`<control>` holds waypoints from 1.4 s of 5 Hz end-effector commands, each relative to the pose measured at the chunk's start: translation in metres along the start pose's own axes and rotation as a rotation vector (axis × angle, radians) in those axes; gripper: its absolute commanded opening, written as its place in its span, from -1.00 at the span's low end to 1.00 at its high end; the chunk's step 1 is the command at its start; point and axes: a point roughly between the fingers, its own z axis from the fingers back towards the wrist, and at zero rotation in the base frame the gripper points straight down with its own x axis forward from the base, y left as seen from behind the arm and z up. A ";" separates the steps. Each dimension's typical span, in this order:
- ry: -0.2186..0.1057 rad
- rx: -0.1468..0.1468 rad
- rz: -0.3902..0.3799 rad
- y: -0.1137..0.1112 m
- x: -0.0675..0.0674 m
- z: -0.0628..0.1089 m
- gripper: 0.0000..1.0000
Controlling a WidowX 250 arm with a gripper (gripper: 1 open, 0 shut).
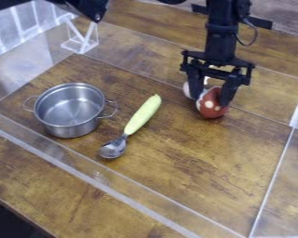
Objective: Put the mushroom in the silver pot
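My hand (212,91) hangs straight down in the upper right of the frame, its two dark fingers (189,86) straddling the mushroom (212,103). The fingers stand close on either side of the cap, but I cannot tell whether they are pressing it or only flanking it, so I will not call it a grip.

The mushroom lies on the tabletop (177,158), reddish-brown cap toward the lower edge of the frame, with a bit of the pale stem showing just outside one of my fingers. It looks to be resting on the wood, not lifted.

To the left and a little lower lies a metal spoon with a yellow-green handle, set at a slant. Further left sits the silver pot (68,109), upright, with nothing in it, well apart from the mushroom. Clear plastic walls (139,56) run around the work area.

By my reckoning the task is only at its start: the reach is made and I am on the mushroom, but the pick-up is not secured. Left to do: close firmly, lift, carry across the frame over the spoon to the left, and let go above the pot.
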 end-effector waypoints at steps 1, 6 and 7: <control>-0.071 -0.010 0.019 0.008 0.005 0.027 -1.00; -0.221 0.029 0.194 0.071 -0.071 0.114 -1.00; -0.226 0.050 0.266 0.098 -0.095 0.105 -1.00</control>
